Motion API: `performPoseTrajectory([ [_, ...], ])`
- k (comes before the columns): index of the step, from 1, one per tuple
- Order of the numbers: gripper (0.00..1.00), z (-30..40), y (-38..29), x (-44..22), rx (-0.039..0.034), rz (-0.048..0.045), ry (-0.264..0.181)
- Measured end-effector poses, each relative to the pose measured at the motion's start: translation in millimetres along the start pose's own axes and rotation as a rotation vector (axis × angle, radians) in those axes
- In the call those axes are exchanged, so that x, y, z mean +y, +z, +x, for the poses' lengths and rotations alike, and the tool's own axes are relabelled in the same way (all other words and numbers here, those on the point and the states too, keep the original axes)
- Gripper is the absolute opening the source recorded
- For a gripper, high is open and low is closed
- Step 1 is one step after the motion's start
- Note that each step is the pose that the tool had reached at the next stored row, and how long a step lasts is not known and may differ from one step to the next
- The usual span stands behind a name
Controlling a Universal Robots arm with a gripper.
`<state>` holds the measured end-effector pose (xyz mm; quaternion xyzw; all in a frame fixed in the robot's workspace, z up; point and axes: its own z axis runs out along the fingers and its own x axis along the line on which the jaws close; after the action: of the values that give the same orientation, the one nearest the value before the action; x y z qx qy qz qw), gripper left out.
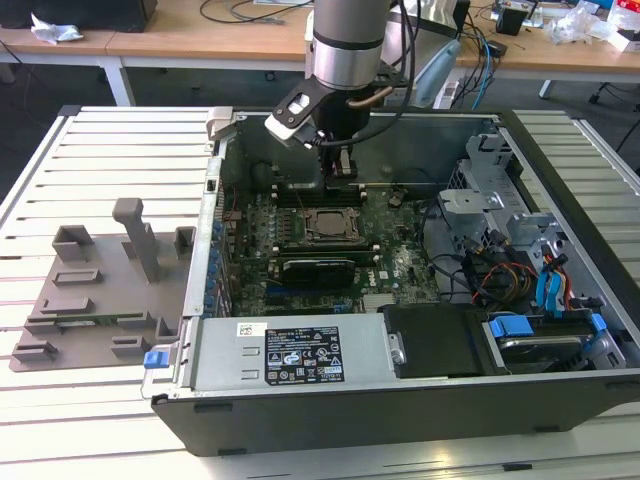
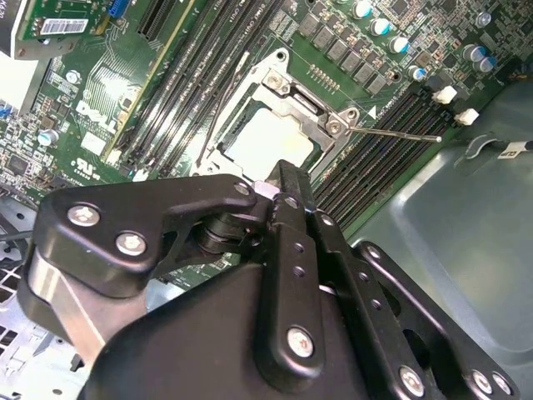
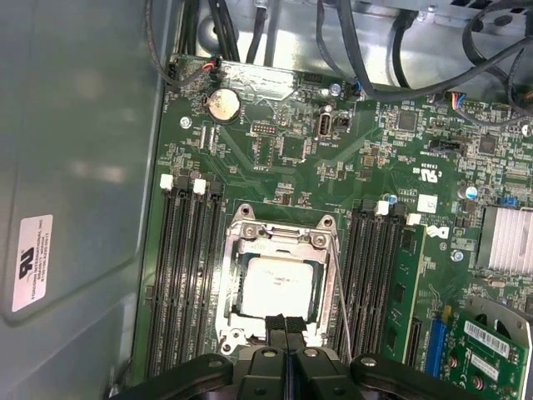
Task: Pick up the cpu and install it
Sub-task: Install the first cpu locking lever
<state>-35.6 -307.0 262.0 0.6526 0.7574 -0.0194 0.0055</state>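
We find the claw (image 3: 285, 327) clenched, fingertips pressed together with nothing between them, poised at one edge of the cpu (image 3: 279, 287). The cpu lies flat inside the socket frame (image 3: 243, 237); we judge it seated there for installation. The retaining lever (image 3: 338, 283) stands free alongside. The claw's body hides that edge, so contact cannot be determined. Beyond lie the motherboard (image 3: 333, 158), the case (image 1: 560, 190) and the counter (image 1: 100, 150).

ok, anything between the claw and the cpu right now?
Nothing visible does. In the first wrist view the cpu lies bare inside the socket frame, and the shut claw hangs over its near edge.
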Motion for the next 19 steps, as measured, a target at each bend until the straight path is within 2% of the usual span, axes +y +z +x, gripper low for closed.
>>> performPoseTrajectory([
  [1, 0.11, 0.0, 0.0, 0.0, -0.0014, -0.0021, -0.064],
  [4, 0.11, 0.0, 0.0, 0.0, -0.0041, -0.0061, -0.183],
  [6, 0.11, 0.0, 0.0, 0.0, -0.0053, -0.008, -0.238],
  [7, 0.11, 0.0, 0.0, 0.0, -0.0064, -0.0097, -0.288],
  [8, 0.11, 0.0, 0.0, 0.0, -0.0071, -0.0107, -0.318],
  [10, 0.11, 0.0, 0.0, 0.0, -0.0077, -0.0116, -0.345],
  [19, 0.11, 0.0, 0.0, 0.0, -0.0122, -0.0185, -0.549],
])
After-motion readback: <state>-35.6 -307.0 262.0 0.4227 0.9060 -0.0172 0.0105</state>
